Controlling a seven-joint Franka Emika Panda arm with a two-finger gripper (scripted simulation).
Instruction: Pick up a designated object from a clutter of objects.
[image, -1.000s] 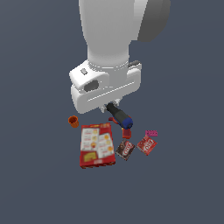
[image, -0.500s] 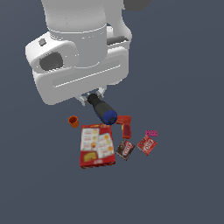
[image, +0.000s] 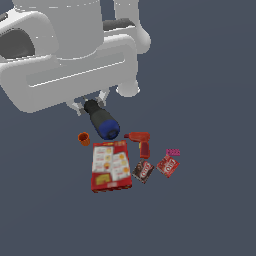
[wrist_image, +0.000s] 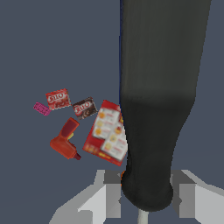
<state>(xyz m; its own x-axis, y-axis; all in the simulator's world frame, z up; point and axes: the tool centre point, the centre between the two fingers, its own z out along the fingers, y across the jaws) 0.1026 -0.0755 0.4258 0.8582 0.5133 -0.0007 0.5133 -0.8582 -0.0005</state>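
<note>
The tool (image: 101, 120), black-handled with a blue butt end, hangs in the air clear of the floor, clamped between the fingers of the gripper (image: 90, 105); in the exterior view its blue end points down and toward the viewer, above the gap between cup and drill; in the wrist view the tool (wrist_image: 159, 100) fills most of the picture as a dark column, its narrow end seated between the two grey fingers (wrist_image: 107, 192) of the gripper (wrist_image: 144, 194), which press against it on either side; the thin shaft shows only as a pale stub beneath the handle there. Below, on the dark floor (image: 210, 75), the clutter lies well apart from the raised tool: an orange cup (image: 84, 138) stands upright at the exterior view's left, just beside the top corner of the red cracker box (image: 111, 165), which lies flat, face up; a red drill (image: 140, 142) lies on its side at the box's right; a brown packet (image: 143, 171) sits just beside the box's lower right edge, with a red packet (image: 168, 165) close by it; a tiny pink piece (image: 173, 152) lies just above the red packet. The white arm (image: 65, 55) fills the upper left of the exterior view.
</note>
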